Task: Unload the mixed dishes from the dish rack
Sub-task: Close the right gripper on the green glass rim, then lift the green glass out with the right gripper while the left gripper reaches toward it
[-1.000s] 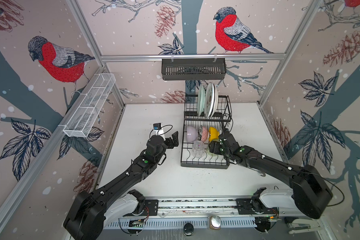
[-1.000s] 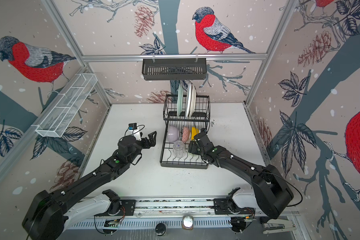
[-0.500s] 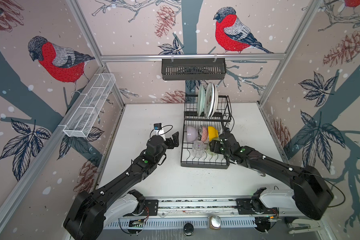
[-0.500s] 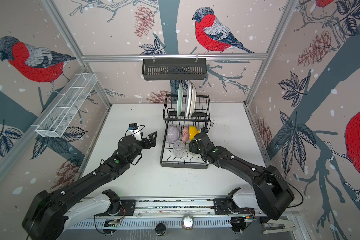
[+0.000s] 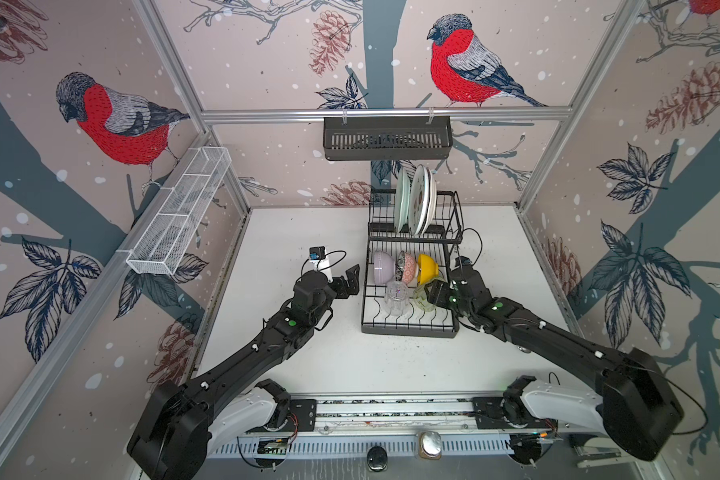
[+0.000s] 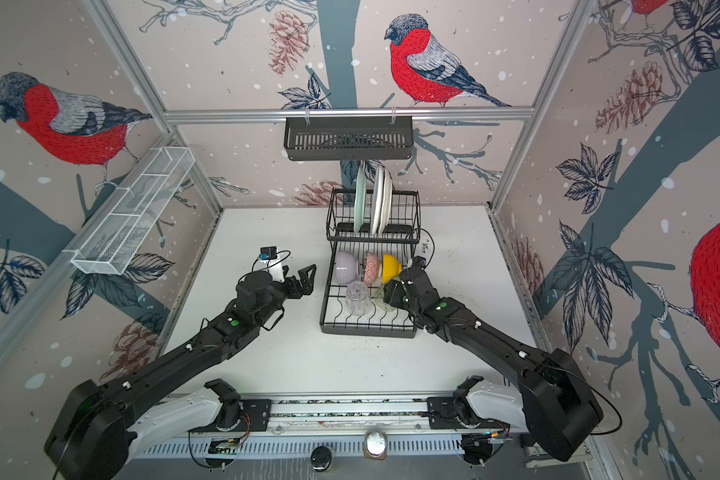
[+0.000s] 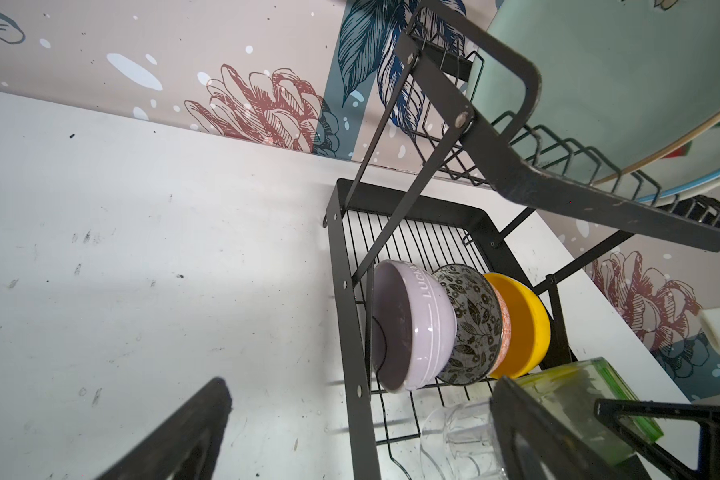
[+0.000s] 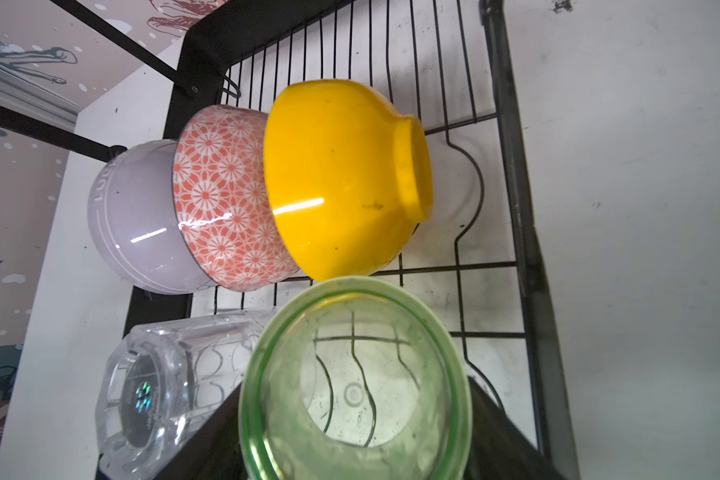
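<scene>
Now: right tool (image 5: 432, 296) straddles round translucent green glass (image 8: 356, 386), grip uncertain; left tool (image 5: 350, 281) splayed, empty, beside black wire rack (image 5: 410, 330).

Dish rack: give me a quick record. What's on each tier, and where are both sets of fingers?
rack: dish rack, two tiers, loaded
upper tier: pale green plate, patterned plate, white plate, all on edge
lower tier, back: lilac bowl, pink-patterned bowl, yellow bowl, in a row on their sides
lower tier, front: clear glass, green glass, side by side
left fingers: open, empty, beside the rack
right fingers: either side of the green glass; firm grip not confirmable
</scene>
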Robot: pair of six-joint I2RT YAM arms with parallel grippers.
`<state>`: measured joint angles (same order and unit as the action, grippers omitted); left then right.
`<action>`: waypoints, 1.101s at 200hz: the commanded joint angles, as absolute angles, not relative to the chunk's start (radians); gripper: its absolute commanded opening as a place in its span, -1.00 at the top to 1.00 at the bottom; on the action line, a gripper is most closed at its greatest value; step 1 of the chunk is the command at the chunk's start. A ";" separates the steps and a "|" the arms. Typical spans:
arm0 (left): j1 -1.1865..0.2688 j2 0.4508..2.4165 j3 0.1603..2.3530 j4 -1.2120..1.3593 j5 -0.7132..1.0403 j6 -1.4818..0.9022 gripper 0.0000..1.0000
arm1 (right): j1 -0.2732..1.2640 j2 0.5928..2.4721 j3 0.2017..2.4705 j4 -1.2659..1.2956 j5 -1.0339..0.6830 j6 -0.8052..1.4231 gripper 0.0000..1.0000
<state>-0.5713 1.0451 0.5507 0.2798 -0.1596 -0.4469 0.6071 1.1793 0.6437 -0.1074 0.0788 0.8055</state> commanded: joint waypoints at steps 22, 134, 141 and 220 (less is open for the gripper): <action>-0.572 1.030 0.561 0.273 -0.114 -0.468 -0.96 | 0.585 1.120 0.618 -0.065 0.033 0.828 -0.29; -0.656 1.031 0.569 0.288 0.043 -0.497 -0.96 | 0.529 0.979 0.524 0.081 -0.136 0.913 -0.22; -0.667 1.035 0.575 0.290 0.048 -0.500 -0.96 | 0.528 0.976 0.523 0.094 -0.148 0.919 -0.22; -0.713 1.119 0.609 0.404 0.216 -0.578 -0.95 | 0.527 0.952 0.542 0.201 -0.238 0.976 -0.18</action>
